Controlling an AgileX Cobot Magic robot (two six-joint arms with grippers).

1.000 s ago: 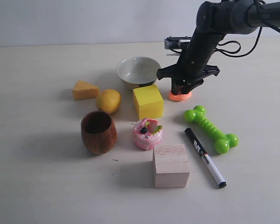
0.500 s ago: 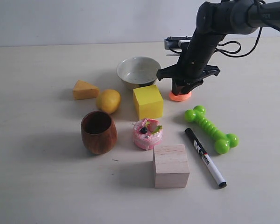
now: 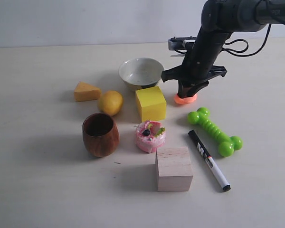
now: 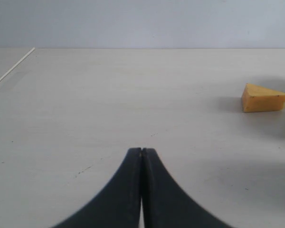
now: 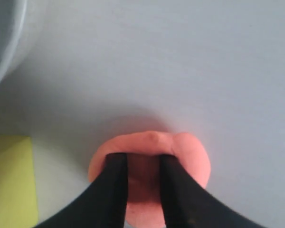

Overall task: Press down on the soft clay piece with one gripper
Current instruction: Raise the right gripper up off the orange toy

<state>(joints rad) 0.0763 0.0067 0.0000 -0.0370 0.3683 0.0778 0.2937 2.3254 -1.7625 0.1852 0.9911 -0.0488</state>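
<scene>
The soft clay piece is a flattened salmon-orange lump on the table, right of the yellow cube. My right gripper stands straight down on it. In the right wrist view its two dark fingertips are sunk into the top of the clay, a narrow gap apart, with dented clay showing between them. My left gripper is shut and empty, well above bare table, out of the exterior view.
A pale bowl and the yellow cube sit close to the left of the clay. A green bone toy, marker, wooden block, pink cake, wooden cup and lemon lie nearer, and a cheese wedge lies far to the left.
The right arm and gripper have risen slightly while staying on the clay. Nothing else has moved.
</scene>
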